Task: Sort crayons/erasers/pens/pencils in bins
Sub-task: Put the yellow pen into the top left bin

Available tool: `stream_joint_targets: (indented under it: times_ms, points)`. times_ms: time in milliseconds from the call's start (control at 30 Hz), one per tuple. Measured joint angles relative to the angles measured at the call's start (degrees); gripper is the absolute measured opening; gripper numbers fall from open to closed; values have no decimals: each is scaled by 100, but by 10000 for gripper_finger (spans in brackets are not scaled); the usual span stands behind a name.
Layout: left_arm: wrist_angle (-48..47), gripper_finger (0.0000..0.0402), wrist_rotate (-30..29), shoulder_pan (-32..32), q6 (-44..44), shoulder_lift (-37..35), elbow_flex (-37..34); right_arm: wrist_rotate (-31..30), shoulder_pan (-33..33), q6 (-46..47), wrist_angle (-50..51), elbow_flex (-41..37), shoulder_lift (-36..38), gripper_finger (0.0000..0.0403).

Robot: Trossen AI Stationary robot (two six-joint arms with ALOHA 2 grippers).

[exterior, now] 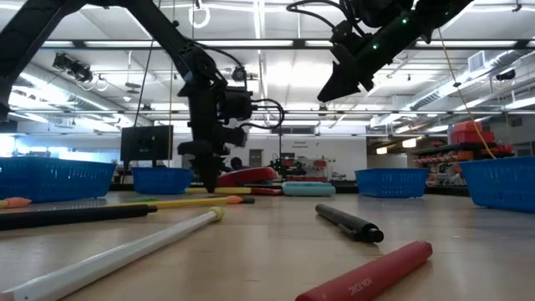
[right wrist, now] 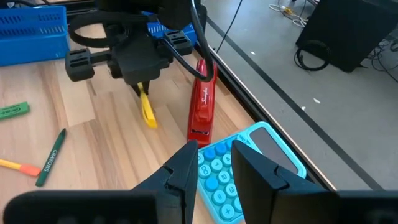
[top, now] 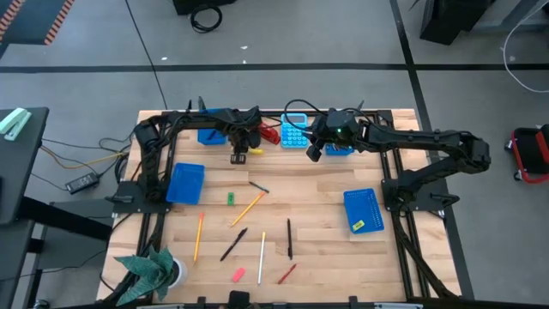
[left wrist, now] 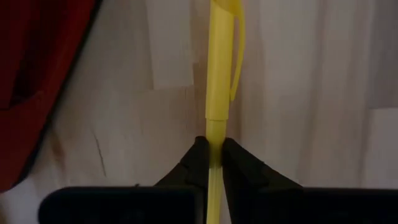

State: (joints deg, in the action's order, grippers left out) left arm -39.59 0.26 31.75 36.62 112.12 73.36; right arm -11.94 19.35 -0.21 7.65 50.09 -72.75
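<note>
Yellow pen (left wrist: pixel 217 74) gripped by left hand (left wrist: pixel 211 163) (right hand (right wrist: pixel 211 163) open, over calculator (right wrist: pixel 249 168)).

Left pincer (left wrist: pixel 212 163) low, clamped; right pincer (right wrist: pixel 214 163) raised, parted.

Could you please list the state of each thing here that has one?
Left gripper: fingers shut on the yellow pen, low at the table.
Right gripper: fingers open, empty, above the calculator.
Red stapler: closed, lying flat.

Yellow pen (left wrist: pixel 217 74); red stapler (right wrist: pixel 201 107); light-blue calculator (right wrist: pixel 249 163); blue bins (top: pixel 185 182).
</note>
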Motion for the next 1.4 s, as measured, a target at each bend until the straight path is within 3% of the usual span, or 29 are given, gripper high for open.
stream_joint_targets:
  times_ms: [367, 533, 900, 1167, 1400]
  points:
    - [-1899, 33, -565, -26, -275, -28, 1555, 0, 0, -2, 40, 0, 0, 104]
    - [-2083, 32, -580, 349, -479, -247, 1771, 0, 0, -2, 261, 0, -12, 104]
    - [-1648, 32, -582, 1480, -2148, -1039, 766, -189, 2, 33, 349, -313, -70, 104]
    - [-956, 32, -1104, 1693, -2721, -1097, -167, -365, 2, 39, 335, -352, -70, 104]
    - [-427, 37, -1183, 1727, -2933, -1216, -468, -365, 2, 63, 335, -354, -70, 104]
